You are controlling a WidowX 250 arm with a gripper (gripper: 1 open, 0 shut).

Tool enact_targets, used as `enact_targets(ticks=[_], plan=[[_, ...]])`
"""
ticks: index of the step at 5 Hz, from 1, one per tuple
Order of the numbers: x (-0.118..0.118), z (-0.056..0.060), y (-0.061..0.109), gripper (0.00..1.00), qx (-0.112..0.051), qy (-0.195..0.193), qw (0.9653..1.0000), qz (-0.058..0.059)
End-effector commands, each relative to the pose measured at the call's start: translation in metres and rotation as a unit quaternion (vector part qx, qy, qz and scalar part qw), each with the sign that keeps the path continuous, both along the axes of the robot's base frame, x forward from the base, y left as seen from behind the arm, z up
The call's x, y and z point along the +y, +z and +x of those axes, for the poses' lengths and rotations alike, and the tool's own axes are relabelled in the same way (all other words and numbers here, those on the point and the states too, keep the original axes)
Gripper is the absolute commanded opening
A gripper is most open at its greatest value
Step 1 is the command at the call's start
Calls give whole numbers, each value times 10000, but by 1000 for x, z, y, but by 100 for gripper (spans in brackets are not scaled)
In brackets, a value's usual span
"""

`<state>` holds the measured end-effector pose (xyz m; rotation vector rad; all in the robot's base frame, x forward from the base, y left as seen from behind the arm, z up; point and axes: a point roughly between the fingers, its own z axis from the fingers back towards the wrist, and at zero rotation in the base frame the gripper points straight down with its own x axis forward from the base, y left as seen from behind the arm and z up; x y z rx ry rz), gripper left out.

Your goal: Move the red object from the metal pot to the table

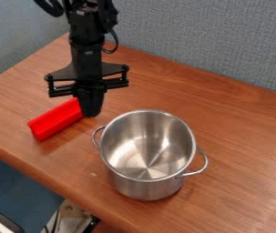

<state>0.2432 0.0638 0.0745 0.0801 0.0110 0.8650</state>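
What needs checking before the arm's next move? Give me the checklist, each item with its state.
- Red block out of the metal pot: ok
- Block lying on the table: ok
- Pot upright, opening up: ok
- Block and pot apart: ok
- Gripper clear of the pot: ok
- Gripper free of the block: cannot tell, its tip is right by the block's far end
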Motion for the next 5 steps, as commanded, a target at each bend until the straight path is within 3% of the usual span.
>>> enact_targets(ticks=[1, 5], plan=[[5, 1, 13, 0, -245, -15, 9997, 64], [7, 0, 9, 0, -272, -70, 9996, 94]])
